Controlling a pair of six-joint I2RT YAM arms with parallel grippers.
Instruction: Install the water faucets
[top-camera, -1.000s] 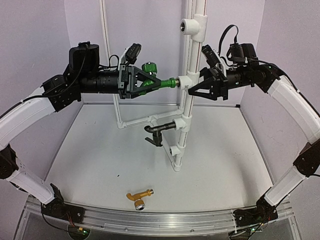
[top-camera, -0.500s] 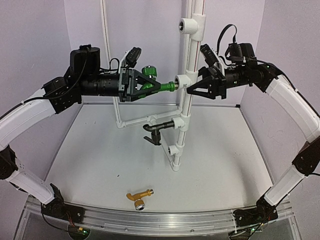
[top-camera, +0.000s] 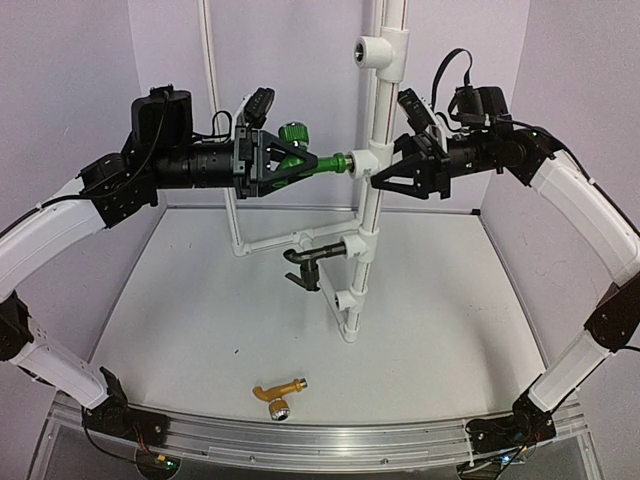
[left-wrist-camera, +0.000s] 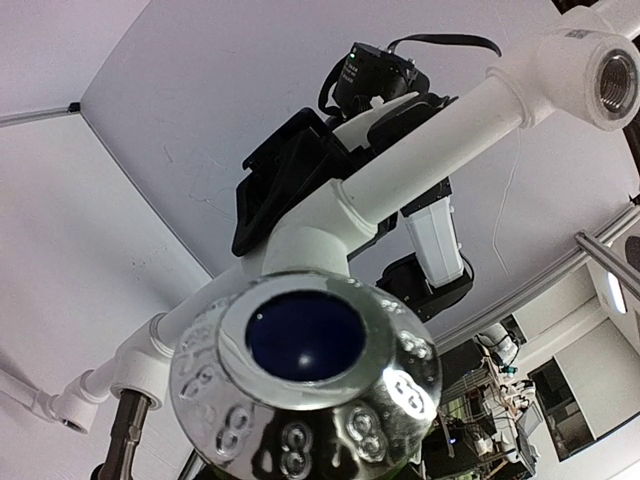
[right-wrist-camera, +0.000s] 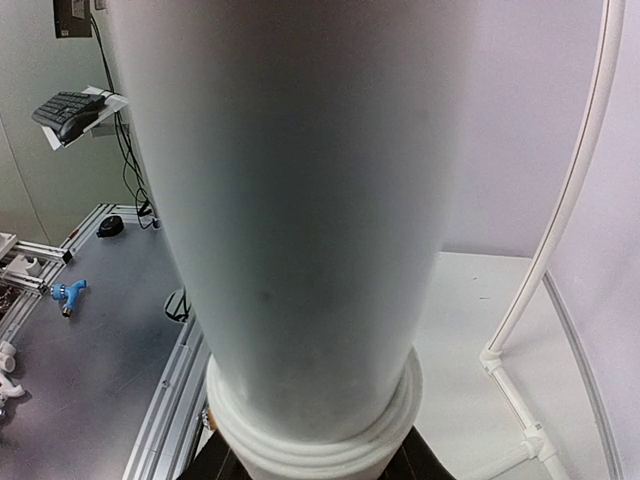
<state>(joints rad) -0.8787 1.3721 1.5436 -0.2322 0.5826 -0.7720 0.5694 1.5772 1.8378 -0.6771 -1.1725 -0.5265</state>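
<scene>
My left gripper (top-camera: 300, 164) is shut on the green faucet (top-camera: 292, 150), held level in the air. The faucet's threaded end (top-camera: 343, 162) meets the side port of a white tee fitting (top-camera: 362, 161) on the upright white pipe (top-camera: 376, 110). In the left wrist view its silver-capped knob (left-wrist-camera: 305, 370) fills the foreground, with the pipe (left-wrist-camera: 440, 150) behind it. My right gripper (top-camera: 380, 178) is shut on that pipe from the right; the pipe (right-wrist-camera: 300, 200) fills the right wrist view. A black faucet (top-camera: 310, 264) sits in a lower fitting. A golden-orange faucet (top-camera: 277, 393) lies on the table near the front.
The pipe stand has a low horizontal bar (top-camera: 275, 243) and a thin rear upright (top-camera: 212, 70). An open tee port (top-camera: 365, 49) sits at the top and another (top-camera: 345, 299) near the base. The table's metal front rail (top-camera: 300, 435) runs along the near edge.
The upright pipe and my right gripper have shifted slightly left. My left gripper has turned a little with the green faucet, whose threaded end stays at the tee.
</scene>
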